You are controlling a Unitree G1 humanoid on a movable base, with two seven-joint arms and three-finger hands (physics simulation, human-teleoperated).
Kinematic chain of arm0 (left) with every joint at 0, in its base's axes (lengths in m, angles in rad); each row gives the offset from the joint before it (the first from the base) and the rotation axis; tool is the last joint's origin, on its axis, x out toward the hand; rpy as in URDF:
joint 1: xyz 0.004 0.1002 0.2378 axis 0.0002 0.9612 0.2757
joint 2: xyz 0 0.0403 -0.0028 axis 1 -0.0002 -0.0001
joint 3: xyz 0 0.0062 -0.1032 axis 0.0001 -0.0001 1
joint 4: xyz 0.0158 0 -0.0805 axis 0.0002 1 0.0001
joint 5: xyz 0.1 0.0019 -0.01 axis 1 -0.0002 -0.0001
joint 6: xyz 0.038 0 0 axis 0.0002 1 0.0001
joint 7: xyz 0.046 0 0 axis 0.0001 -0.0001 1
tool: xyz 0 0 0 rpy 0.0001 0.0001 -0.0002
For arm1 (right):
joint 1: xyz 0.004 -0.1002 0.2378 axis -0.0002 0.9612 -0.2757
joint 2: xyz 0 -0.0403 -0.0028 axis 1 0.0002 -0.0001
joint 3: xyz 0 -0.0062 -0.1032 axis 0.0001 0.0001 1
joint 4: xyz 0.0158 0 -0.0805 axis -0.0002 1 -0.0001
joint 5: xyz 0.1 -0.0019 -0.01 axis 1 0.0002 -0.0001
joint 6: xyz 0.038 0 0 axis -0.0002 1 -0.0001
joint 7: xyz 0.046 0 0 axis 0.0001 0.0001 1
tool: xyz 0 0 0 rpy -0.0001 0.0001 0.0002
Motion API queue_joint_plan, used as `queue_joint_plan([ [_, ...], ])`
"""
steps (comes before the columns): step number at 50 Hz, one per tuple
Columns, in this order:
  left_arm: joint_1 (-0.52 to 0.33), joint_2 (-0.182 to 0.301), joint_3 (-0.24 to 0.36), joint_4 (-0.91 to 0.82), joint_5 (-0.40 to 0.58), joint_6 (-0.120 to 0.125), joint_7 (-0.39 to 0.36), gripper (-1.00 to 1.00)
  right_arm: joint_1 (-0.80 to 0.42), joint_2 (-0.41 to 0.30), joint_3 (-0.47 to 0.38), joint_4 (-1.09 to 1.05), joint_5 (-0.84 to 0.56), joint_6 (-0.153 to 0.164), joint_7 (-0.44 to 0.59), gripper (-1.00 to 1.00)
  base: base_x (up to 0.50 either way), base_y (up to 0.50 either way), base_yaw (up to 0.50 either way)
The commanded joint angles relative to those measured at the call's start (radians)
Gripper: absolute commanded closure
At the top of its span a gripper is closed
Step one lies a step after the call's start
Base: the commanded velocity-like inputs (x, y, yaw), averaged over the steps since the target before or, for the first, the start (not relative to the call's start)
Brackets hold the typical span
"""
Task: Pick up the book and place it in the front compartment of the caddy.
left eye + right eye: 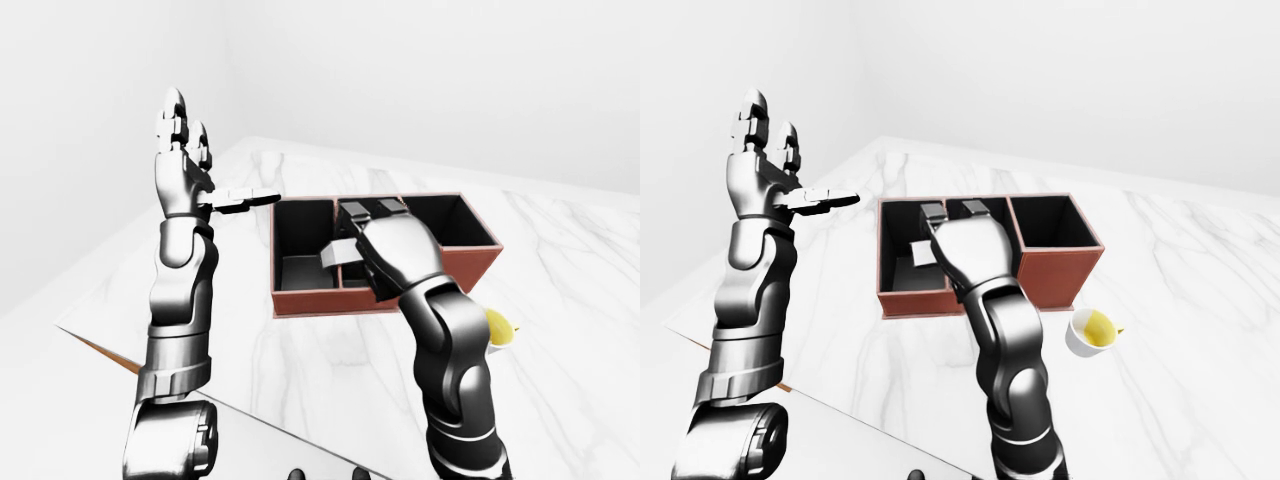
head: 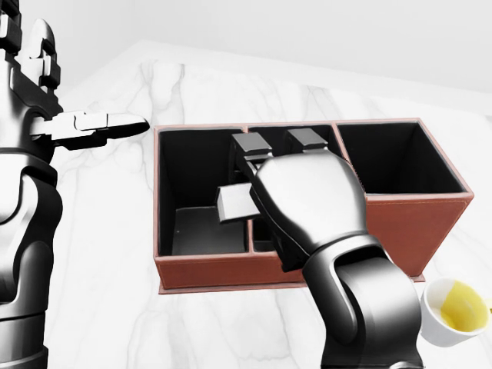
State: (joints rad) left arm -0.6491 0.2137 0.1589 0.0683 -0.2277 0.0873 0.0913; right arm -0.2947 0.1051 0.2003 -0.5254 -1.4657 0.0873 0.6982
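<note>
Head view: our right hand (image 2: 261, 165) hovers over the brown caddy (image 2: 400, 227), blocking its middle compartments, fingers spread, holding the book. Cup (image 2: 450, 311) with yellow liquid sits at lower right on the marble surface (image 2: 108, 254).

Eye views: our left hand (image 1: 185, 165) is raised upright, fingers apart, empty. We see the book in our right hand.
</note>
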Motion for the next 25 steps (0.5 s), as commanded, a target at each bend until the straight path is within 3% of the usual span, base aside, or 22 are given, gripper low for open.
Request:
queue_joint_plan([
  [1,0.001,0.000,0.000,-0.005,-0.001,0.000,0.002,-1.00,-0.152,-0.027,-0.084,0.021,-0.004,0.000,0.000,1.00,0.00,0.00,0.00],
  [9,-0.005,0.001,0.001,0.011,-0.003,0.000,0.000,-1.00,-0.296,-0.114,-0.157,0.125,0.046,0.000,0.000,1.00,0.00,0.00,0.00],
  [25,-0.005,0.000,-0.001,0.027,0.001,0.000,-0.001,-1.00,-0.437,-0.186,-0.181,0.319,0.110,0.000,0.000,1.00,0.00,0.00,0.00],
])
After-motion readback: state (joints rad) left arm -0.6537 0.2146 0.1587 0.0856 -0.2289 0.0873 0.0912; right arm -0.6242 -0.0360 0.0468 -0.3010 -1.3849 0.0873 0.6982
